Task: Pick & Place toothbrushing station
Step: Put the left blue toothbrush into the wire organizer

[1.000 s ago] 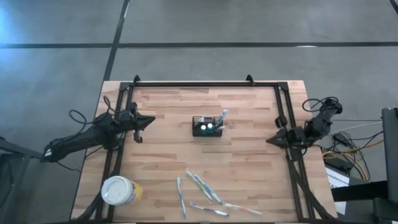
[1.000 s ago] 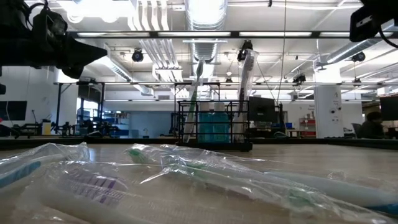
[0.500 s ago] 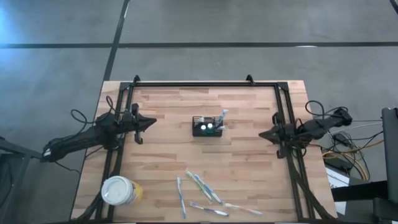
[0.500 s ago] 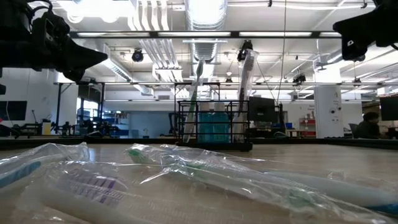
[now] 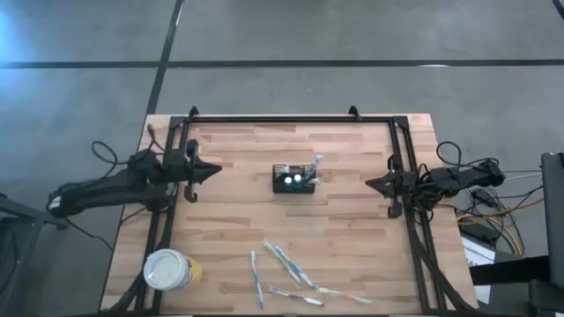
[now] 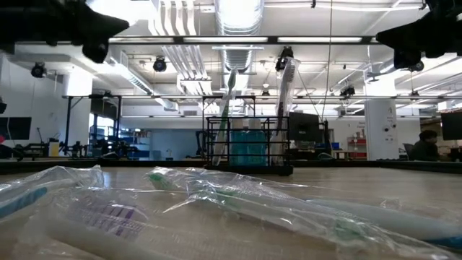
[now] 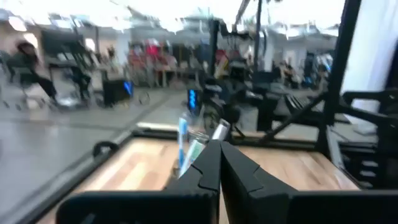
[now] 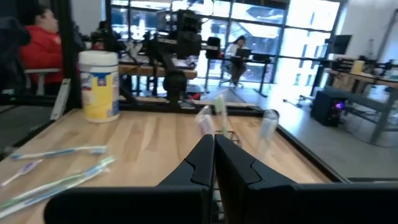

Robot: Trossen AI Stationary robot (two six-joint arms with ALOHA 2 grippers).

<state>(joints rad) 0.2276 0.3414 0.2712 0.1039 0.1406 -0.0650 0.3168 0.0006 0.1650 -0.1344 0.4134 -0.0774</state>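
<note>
Toothbrushes and canister around toothbrushing station [image 5: 294, 180]

The high view looks straight down from well above, taking in the whole table [image 5: 352, 220] and floor around it. The low view sits at tabletop level, very near the wrapped toothbrushes [image 6: 238, 202], facing the room. Each of the 2 wrist views looks inward across the table from opposite sides. All 4 views share the black holder [image 5: 294, 180] at the table's middle.
</note>
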